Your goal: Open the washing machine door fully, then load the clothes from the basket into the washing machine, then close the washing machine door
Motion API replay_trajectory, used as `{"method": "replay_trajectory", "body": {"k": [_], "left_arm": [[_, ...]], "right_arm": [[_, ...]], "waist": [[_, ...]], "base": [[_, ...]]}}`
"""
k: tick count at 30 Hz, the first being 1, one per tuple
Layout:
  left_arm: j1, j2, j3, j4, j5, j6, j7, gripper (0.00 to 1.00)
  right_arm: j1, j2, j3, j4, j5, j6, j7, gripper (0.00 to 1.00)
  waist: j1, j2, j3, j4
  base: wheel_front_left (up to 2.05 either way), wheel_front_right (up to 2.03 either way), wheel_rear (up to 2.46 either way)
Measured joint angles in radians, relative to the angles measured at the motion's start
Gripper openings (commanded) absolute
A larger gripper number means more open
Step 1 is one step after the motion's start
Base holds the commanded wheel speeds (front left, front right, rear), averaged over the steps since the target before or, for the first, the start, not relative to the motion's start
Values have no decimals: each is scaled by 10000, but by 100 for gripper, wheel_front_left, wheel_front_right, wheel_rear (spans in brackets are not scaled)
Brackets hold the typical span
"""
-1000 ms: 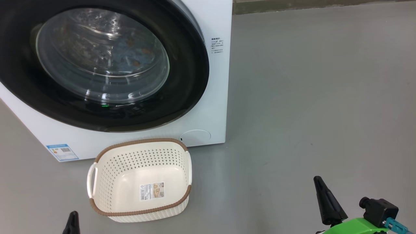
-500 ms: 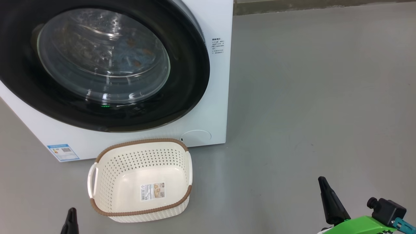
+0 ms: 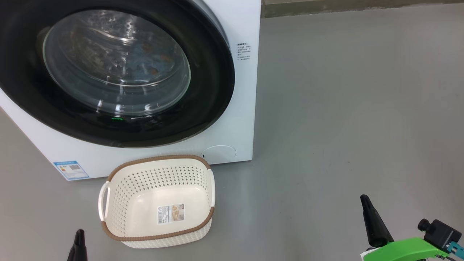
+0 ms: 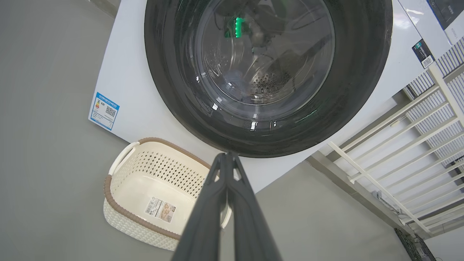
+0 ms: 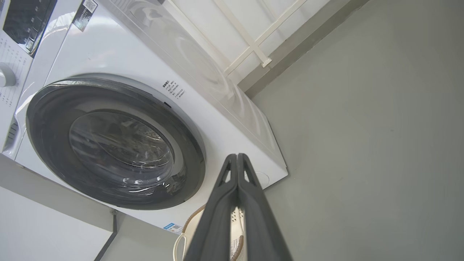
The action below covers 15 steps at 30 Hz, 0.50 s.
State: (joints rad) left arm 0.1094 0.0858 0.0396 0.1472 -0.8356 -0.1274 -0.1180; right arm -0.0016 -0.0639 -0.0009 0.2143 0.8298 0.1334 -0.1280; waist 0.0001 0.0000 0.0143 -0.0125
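Observation:
The white washing machine (image 3: 241, 108) stands at the upper left with its door (image 3: 208, 94) shut flat against the front. Through the glass bowl, light blue clothes (image 3: 146, 59) with orange-brown spots lie in the drum. On the floor before the washer sits the cream basket (image 3: 159, 175), holding nothing but its label (image 3: 170, 214). Left of the basket my left gripper (image 3: 78, 243) pokes up from the bottom edge; its wrist view shows the fingers pressed together (image 4: 226, 156). My right gripper (image 3: 373, 221) is far to the right over bare floor, also shut (image 5: 236, 156).
Grey floor (image 3: 344, 108) stretches to the right of the washer. A blue sticker (image 3: 71, 169) marks the washer's lower left corner. A white railing (image 4: 398, 145) stands beside the machine. A control panel (image 5: 21, 21) is at the washer's top.
Both grippers have stayed at about the same height, the right one drifting right. The door, basket and clothes have stayed put.

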Motion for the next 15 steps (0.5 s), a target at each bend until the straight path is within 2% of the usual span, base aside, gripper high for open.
{"method": "replay_trajectory", "body": {"k": [15], "left_arm": [[-354,-44,8,234,-1649,0,435,0]], "right_arm": [[-10,-12,-155,104,1730,0,403,0]], "waist": [[-1,0,-23,26]], "base": [[0,0,0]]}}
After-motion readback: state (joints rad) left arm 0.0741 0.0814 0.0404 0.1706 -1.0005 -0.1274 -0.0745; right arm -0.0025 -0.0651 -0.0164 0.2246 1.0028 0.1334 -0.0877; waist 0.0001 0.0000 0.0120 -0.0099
